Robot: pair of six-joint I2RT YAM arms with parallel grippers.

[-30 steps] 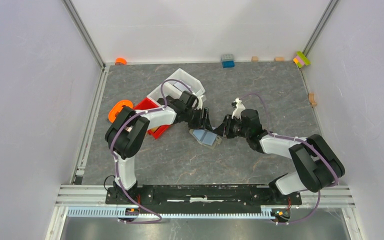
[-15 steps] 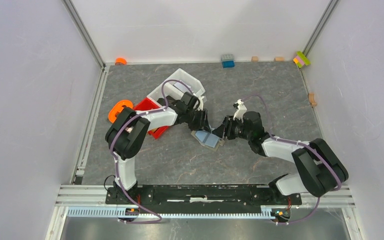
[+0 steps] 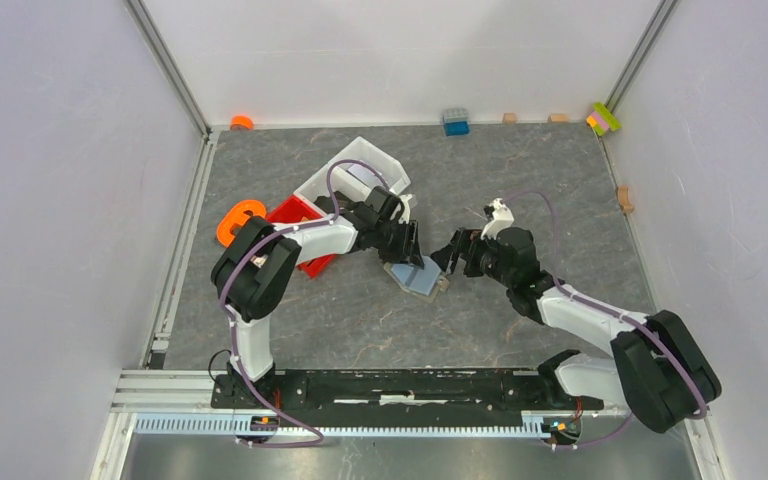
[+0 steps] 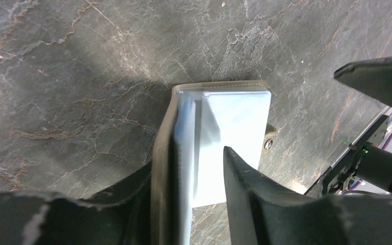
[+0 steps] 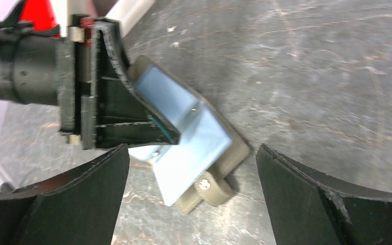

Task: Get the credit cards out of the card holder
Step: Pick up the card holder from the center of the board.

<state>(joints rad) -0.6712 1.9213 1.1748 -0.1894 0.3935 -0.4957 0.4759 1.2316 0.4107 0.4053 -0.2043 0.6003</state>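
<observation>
The taupe card holder (image 3: 440, 285) lies open on the table's middle, with a pale blue credit card (image 3: 418, 278) on it. My left gripper (image 3: 407, 247) stands on its far left end. In the left wrist view the jaws (image 4: 186, 163) straddle a raised flap (image 4: 161, 153) and an upright blue card, with a gap to the right finger above a flat whitish card (image 4: 235, 122). My right gripper (image 5: 193, 153) hangs wide open over the holder's near end (image 5: 237, 150). The card (image 5: 194, 143) sticks out past the snap strap (image 5: 209, 191), and nothing is between the fingers.
A red bin (image 3: 295, 212) and a white bin (image 3: 360, 165) sit behind the left arm, beside an orange reel (image 3: 238, 220). A blue block (image 3: 455, 121) and coloured blocks (image 3: 604, 118) line the back wall.
My right gripper has opened wide and drawn back to the right, off the card. The left gripper has stayed at the holder's left end.
</observation>
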